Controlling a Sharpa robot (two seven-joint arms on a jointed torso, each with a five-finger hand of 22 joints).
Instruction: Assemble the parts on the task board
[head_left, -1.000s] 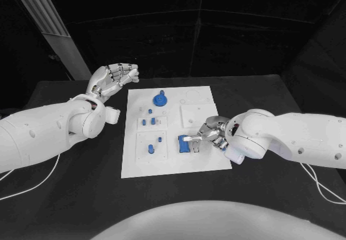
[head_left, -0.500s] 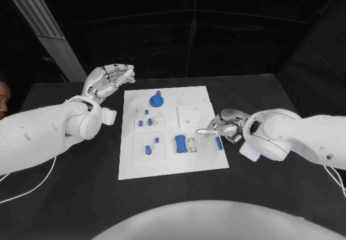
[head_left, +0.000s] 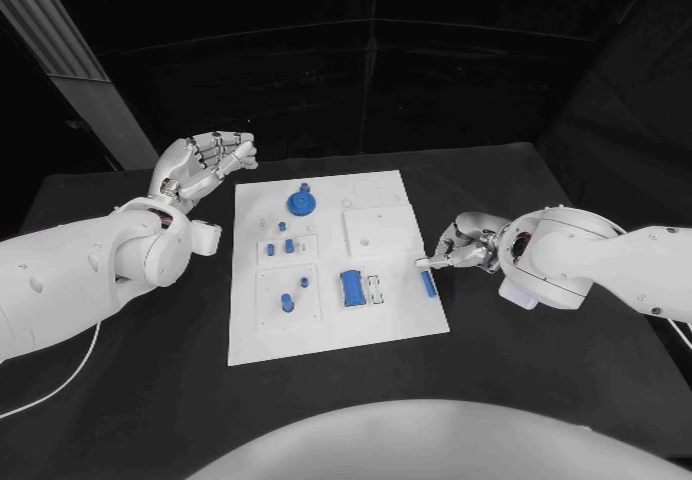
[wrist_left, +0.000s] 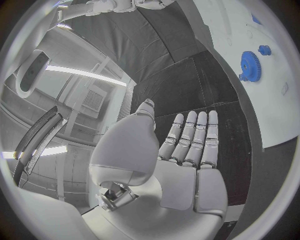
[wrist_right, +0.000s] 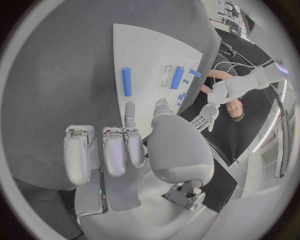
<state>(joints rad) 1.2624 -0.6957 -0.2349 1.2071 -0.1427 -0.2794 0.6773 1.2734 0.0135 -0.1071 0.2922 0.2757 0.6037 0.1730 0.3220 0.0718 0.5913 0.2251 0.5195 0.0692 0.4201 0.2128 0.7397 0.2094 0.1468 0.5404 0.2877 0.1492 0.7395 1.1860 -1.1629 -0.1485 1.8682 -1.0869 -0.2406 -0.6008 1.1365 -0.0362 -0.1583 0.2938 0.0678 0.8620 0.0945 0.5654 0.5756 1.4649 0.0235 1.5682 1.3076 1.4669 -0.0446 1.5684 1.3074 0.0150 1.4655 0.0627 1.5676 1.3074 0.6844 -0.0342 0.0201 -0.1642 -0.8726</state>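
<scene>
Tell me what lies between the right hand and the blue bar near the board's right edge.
Only bare white task board separates right hand from blue bar, per the head view.

My left hand shows silvery, brushed-looking metal along the fingers, with a smooth satin palm shell catching a soft sheen. My right hand has the same pale metallic finish, segments smooth and faintly glossy. Both arms wear glossy white plastic casing, my right arm shining under the light. The tabletop is matt black, dull like cloth or rubber sheet. On it, the task board looks flat, smooth white plastic, barely reflective. The blue gear and the loose blue bar read as smooth moulded plastic, slightly satin.
</scene>
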